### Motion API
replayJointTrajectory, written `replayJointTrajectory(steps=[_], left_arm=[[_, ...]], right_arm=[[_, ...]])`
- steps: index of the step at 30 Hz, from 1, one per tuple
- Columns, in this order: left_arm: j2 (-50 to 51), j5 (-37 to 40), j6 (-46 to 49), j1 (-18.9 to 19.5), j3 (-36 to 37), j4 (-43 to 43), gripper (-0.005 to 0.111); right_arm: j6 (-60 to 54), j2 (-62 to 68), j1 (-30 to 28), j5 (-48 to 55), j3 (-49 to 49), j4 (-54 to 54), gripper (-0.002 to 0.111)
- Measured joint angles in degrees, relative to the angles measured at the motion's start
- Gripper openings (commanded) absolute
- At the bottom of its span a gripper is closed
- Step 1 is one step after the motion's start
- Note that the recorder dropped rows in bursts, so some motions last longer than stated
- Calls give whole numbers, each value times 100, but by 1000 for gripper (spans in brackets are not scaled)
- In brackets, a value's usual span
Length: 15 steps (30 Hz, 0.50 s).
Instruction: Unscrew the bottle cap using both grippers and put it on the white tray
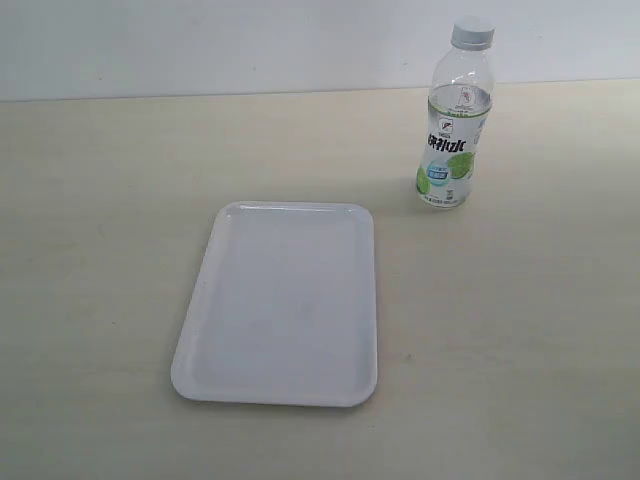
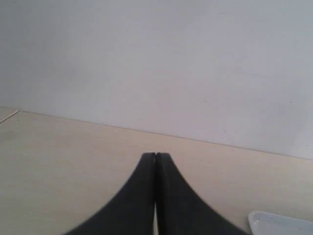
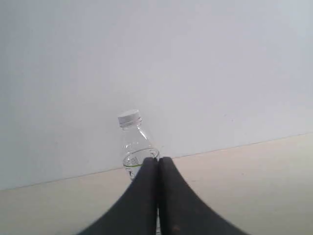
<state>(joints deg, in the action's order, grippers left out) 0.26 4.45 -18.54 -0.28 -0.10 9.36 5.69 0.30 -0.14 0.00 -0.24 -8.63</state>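
Beyond white tray [image 1: 290, 300] rim, upright bottle [image 1: 455, 140]

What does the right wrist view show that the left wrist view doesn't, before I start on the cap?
Only the right wrist view shows the bottle, with the bottle cap on it, standing on the table beyond the right gripper. Only the left wrist view shows a corner of the white tray, near the left gripper. Both show a shut black gripper holding nothing, the pale table and the plain wall.
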Motion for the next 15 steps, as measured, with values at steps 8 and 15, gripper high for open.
replayJointTrajectory(steps=[8, 15], left_arm=[[0, 0, 0, 0, 0, 0, 0], [0, 0, 0, 0, 0, 0, 0]], right_arm=[[281, 0, 0, -580, 0, -369, 0], [431, 0, 0, -1688, 0, -464, 0]])
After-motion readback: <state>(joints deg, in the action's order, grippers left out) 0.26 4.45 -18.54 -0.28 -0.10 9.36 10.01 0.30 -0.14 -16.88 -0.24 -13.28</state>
